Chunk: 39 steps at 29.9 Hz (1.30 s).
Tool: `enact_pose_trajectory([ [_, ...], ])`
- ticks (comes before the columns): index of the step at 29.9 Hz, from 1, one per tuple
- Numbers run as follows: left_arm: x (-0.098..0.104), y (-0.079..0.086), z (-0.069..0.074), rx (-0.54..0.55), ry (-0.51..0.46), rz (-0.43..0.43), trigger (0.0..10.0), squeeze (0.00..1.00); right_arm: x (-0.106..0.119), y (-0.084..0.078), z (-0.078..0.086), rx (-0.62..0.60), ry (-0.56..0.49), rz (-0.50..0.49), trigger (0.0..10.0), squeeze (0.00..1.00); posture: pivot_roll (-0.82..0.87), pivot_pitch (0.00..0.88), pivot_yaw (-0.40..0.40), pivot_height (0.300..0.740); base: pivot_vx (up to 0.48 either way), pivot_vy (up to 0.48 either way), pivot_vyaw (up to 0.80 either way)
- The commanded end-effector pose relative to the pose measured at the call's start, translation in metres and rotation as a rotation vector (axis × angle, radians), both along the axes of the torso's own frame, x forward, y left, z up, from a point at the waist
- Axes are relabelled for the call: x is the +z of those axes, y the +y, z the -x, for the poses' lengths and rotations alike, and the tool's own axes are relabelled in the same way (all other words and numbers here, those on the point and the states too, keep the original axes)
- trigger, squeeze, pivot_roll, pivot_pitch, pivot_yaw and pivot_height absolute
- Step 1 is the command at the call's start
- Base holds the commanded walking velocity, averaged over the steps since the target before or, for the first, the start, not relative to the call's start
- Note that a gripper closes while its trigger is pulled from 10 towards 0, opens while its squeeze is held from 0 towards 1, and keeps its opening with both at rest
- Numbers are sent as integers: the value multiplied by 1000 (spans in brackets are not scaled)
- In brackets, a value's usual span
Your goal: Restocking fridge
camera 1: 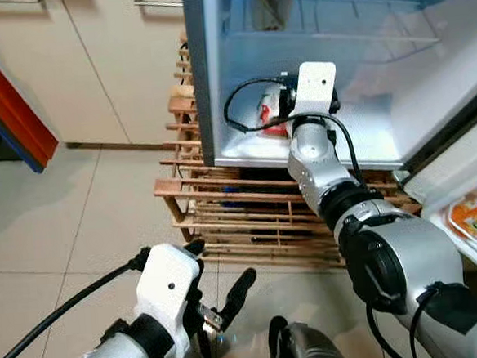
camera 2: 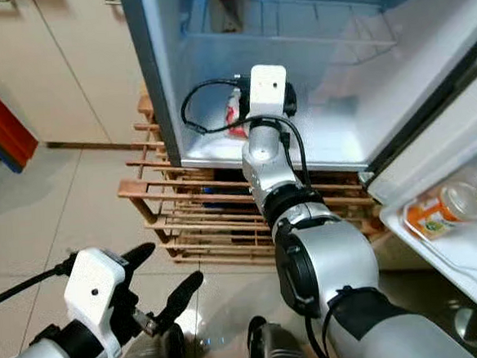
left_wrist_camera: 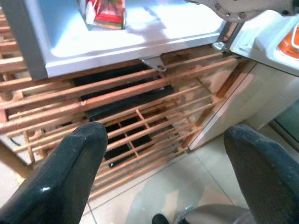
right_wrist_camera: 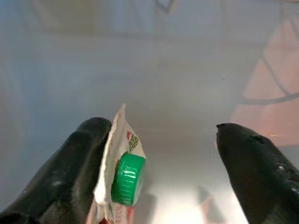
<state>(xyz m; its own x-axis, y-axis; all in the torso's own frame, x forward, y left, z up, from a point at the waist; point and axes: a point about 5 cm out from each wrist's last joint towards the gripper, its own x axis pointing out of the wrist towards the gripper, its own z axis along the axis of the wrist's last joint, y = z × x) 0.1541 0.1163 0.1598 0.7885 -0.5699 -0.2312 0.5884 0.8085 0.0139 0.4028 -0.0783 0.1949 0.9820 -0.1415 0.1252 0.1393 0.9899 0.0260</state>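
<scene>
A white and red carton point(camera 1: 269, 111) with a green cap point(right_wrist_camera: 126, 178) stands on the floor of the open small fridge point(camera 1: 367, 141). My right arm reaches into the fridge. Its gripper point(right_wrist_camera: 163, 135) is open, and one finger point(right_wrist_camera: 81, 163) touches the carton's side while the other stands well apart. The carton point(left_wrist_camera: 105, 11) also shows in the left wrist view. My left gripper point(camera 1: 222, 266) is open and holds nothing, low over the tiled floor in front of the fridge.
The fridge sits on a wooden slatted rack point(camera 1: 224, 204). Its door stands open on the right, with an orange-labelled bottle point(camera 2: 437, 210) in the door shelf. Cream cabinets point(camera 1: 91, 66) are behind on the left, and a red and blue edge point(camera 1: 4, 105) at far left.
</scene>
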Motion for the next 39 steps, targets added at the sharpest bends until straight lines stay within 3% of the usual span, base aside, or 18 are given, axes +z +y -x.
enact_pose_trajectory([
  [1,-4,-2,0,-14,11,-1,10000,0,14,11,-1,44,-45,-40,10000,0,268,162,-79,740,0,0,0],
  [11,-2,-1,-16,-10,-40,-17,10000,0,4,40,6,188,20,-224,10000,0,272,113,-94,740,0,0,0],
  [14,-4,-3,-27,13,-61,-4,10000,0,10,46,8,229,-43,-234,10000,0,242,80,-108,740,0,0,0],
  [18,-7,-2,-44,90,-75,37,10000,0,13,41,11,240,-120,-211,10000,0,187,37,-116,740,0,0,0],
  [19,-8,2,-52,129,-72,68,10000,0,13,35,14,227,-174,-170,10000,0,155,13,-115,740,0,0,0],
  [22,-12,7,-57,151,-64,84,10000,0,9,24,17,195,-212,-123,10000,0,130,0,-108,740,0,0,0],
  [25,-22,23,-51,155,-20,66,10000,0,-4,-4,24,105,-242,-37,10000,0,83,0,-80,740,0,0,0],
  [31,-47,49,-38,212,51,2,10000,0,-26,-55,31,-19,-196,47,10000,0,65,0,-70,740,0,0,0],
  [33,-48,50,-39,223,50,1,10000,0,-27,-59,32,-24,-194,57,10000,0,62,0,-69,740,0,0,0],
  [34,-47,48,-43,280,16,13,10000,0,-36,-73,44,12,-195,105,10000,0,58,0,-73,740,0,0,0],
  [39,-43,45,-55,338,-42,22,10000,0,-49,-83,60,37,-179,137,10000,0,50,0,-73,740,0,0,0],
])
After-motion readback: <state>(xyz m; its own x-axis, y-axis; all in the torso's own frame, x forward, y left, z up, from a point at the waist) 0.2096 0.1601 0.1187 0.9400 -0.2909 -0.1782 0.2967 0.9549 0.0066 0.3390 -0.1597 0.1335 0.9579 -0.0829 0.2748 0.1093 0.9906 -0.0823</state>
